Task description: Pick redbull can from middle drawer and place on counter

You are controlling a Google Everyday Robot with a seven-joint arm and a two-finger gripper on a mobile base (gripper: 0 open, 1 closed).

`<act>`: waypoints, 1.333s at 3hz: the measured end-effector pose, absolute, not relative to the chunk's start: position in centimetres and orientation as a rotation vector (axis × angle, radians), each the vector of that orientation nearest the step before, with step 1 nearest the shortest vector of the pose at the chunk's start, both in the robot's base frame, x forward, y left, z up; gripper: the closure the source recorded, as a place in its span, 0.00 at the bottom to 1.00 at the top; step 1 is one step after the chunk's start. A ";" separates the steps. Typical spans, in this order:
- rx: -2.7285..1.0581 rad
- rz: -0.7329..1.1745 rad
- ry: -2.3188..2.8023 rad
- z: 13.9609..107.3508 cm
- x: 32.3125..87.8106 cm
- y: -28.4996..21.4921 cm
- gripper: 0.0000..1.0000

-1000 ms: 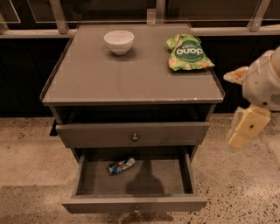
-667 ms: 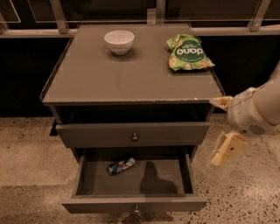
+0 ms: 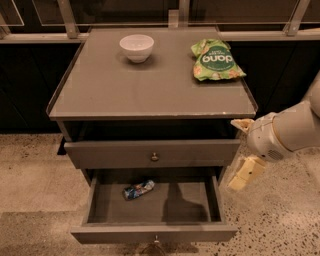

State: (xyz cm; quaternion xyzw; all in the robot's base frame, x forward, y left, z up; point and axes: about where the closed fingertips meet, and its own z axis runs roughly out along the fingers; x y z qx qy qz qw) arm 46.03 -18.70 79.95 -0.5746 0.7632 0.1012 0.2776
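Observation:
The redbull can [image 3: 138, 189] lies on its side in the left part of the middle drawer [image 3: 153, 233], which is pulled out. The drawer above it [image 3: 100, 152] is shut. The counter [image 3: 150, 92] tops the cabinet. My gripper [image 3: 235, 154] is at the cabinet's right side, level with the upper drawer's front. It is above and to the right of the open drawer, well apart from the can. Its two cream fingers [image 3: 244, 173] are spread apart and hold nothing.
A white bowl [image 3: 136, 47] stands at the counter's back left. A green snack bag [image 3: 216, 60] lies at its back right. A railing with glass panels [image 3: 180, 15] runs behind the cabinet. Speckled floor [image 3: 30, 180] lies on both sides.
My arm and gripper have moved left and down, from out at the right to right beside the cabinet's right edge. The can, the bowl and the bag have not moved.

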 end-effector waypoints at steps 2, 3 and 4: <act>-1.437 0.337 2.008 75.3 44.7 -17.4 0.00; -1.326 0.417 2.006 69.1 45.1 -16.3 0.00; -1.280 0.527 2.023 63.3 46.0 -14.9 0.00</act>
